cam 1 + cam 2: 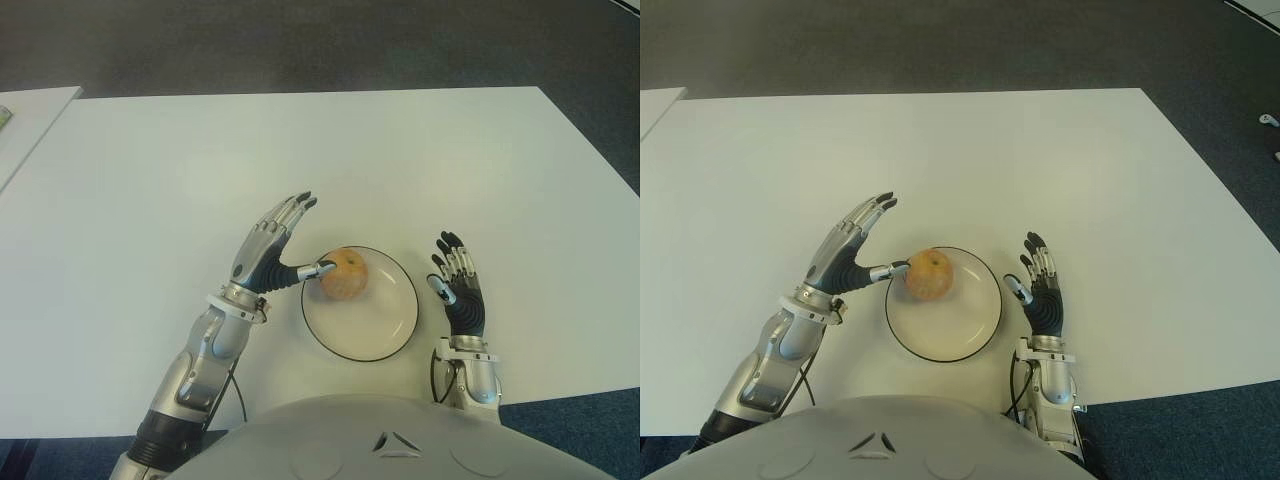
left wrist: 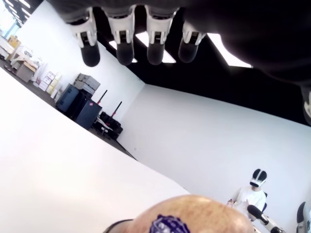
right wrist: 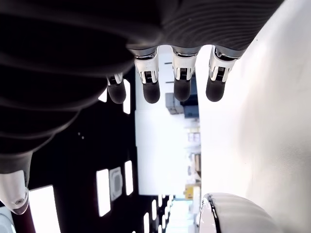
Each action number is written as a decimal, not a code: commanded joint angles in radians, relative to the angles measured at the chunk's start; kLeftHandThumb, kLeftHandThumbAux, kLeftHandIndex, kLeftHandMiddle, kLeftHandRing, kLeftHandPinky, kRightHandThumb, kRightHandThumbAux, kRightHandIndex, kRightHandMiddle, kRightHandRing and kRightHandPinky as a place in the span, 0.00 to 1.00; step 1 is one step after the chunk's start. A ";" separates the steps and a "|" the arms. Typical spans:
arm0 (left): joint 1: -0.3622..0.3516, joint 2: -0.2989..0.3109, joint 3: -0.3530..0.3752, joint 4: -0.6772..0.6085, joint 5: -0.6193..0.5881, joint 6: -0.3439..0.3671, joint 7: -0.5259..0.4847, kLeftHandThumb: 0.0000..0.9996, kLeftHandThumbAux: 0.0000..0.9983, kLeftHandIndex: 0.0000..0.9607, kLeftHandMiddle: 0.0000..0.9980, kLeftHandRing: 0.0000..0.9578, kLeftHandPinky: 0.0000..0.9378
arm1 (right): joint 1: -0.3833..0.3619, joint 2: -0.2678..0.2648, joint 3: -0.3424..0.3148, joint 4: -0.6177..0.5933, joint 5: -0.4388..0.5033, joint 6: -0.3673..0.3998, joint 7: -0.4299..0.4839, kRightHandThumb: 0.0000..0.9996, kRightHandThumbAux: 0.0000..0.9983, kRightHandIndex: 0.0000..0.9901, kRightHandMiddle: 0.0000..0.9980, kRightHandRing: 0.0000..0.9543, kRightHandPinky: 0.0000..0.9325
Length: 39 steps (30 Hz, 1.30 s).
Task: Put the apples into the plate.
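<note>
Apple (image 1: 345, 275) sits in the plate (image 1: 385, 335), toward its left rim, on the white table (image 1: 150, 200); the left robot hand (image 1: 275, 250) is just left of the plate, fingers spread and pointing away from the robot, its thumb tip touching or all but touching the apple's left side; nothing is gripped; the right robot hand (image 1: 458, 285) shows just right of the plate, fingers spread, palm turned toward it, holding nothing.

Right eye view gives the same layout: the apple lies between the two robot hands and nearer the left one.

Left wrist view: four straight fingertips (image 2: 124, 46) hang apart over the table; the apple's top, with a dark sticker, shows close by, with the plate's dark rim beside it; a seated person wearing a headset (image 2: 257, 178) is far behind.

Right wrist view: fingertips extended and separated; the plate's rim shows close by.
</note>
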 commanded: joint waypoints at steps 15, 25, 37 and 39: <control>0.029 -0.121 0.061 0.193 -0.373 -0.009 -0.032 0.03 0.21 0.00 0.00 0.00 0.01 | -0.067 0.008 -0.006 0.201 -0.015 0.159 -0.023 0.06 0.53 0.01 0.00 0.00 0.00; 0.062 -0.290 0.141 0.269 -0.642 0.101 -0.023 0.00 0.36 0.00 0.00 0.00 0.01 | -0.170 -0.010 -0.033 0.237 0.014 0.179 -0.006 0.06 0.55 0.00 0.00 0.00 0.00; 0.008 -0.351 0.160 0.370 -0.623 0.098 0.001 0.00 0.48 0.03 0.03 0.03 0.09 | -0.251 -0.024 -0.052 0.250 0.021 0.183 0.001 0.09 0.59 0.00 0.00 0.00 0.00; 0.009 -0.356 0.158 0.400 -0.613 0.067 0.007 0.00 0.49 0.03 0.04 0.04 0.09 | -0.240 -0.022 -0.049 0.228 0.016 0.184 -0.004 0.09 0.60 0.00 0.00 0.00 0.00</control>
